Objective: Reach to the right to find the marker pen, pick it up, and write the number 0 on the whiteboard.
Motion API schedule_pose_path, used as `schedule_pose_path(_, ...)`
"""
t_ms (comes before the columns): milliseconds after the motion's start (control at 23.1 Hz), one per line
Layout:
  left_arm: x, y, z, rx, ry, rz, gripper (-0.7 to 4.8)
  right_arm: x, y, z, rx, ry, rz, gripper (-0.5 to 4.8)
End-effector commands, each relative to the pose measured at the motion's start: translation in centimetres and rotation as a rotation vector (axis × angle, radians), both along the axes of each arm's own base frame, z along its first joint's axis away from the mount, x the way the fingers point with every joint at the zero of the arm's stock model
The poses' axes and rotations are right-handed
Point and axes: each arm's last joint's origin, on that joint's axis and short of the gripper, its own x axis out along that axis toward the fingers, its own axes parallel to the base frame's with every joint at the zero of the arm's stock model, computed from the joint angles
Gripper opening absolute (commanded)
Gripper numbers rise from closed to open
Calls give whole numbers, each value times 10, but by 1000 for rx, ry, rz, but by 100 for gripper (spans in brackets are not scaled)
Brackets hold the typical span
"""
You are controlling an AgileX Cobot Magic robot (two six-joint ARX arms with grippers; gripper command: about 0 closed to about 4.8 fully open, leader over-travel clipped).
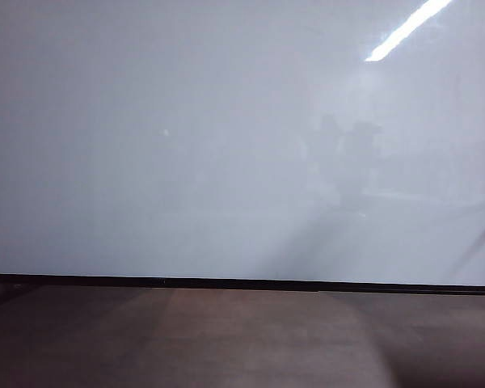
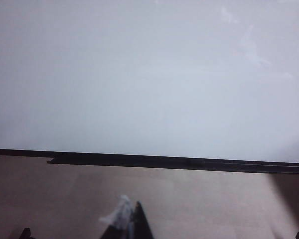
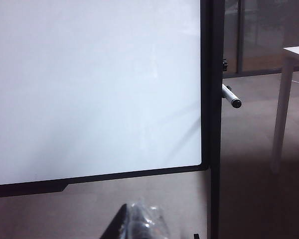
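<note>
Pen [image 3: 231, 96]: I see it poking out past the whiteboard's [image 3: 89, 84] right frame, slanting outward and down, beyond the edge. Right fingers [image 3: 139, 221] pressed together, low before the board's right corner; nearer arm. Left fingers [image 2: 127, 221]: together, nothing held, central before the board.

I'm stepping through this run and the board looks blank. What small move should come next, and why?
Probably swing the right gripper, its jaws shut, toward the white marker pen with a black cap poking out past the black right frame of the glossy white whiteboard. Nothing is written yet, neither gripper holds a pen, and the left gripper sits low, far from it.
</note>
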Motion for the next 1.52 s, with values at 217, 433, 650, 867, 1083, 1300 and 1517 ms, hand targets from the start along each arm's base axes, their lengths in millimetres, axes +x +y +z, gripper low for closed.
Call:
schedule_pose_path(217,0,0,-1,1,17,2,-5,0,0,-6,1,72,-1,13)
schedule_pose_path(433,-5,0,7,-16,118,-7,-5,-11,1,30,60,20,6,395)
schedule_pose_path(650,-18,0,59,-99,19,-26,-5,-35,2,103,-91,-122,-9,479)
schedule_pose_path(867,-7,-7,114,-115,-3,-266,-5,-25,2,162,-98,-233,4,479)
schedule_pose_path(1083,26,-17,198,-119,-57,-407,-5,6,-2,210,-138,-232,-15,479)
schedule_pose_path(1300,50,-58,258,-48,-80,-484,-5,40,-22,202,-153,-139,-39,479)
schedule_pose_path(1517,75,-128,264,206,58,-562,-5,88,-60,179,-115,-77,-79,479)
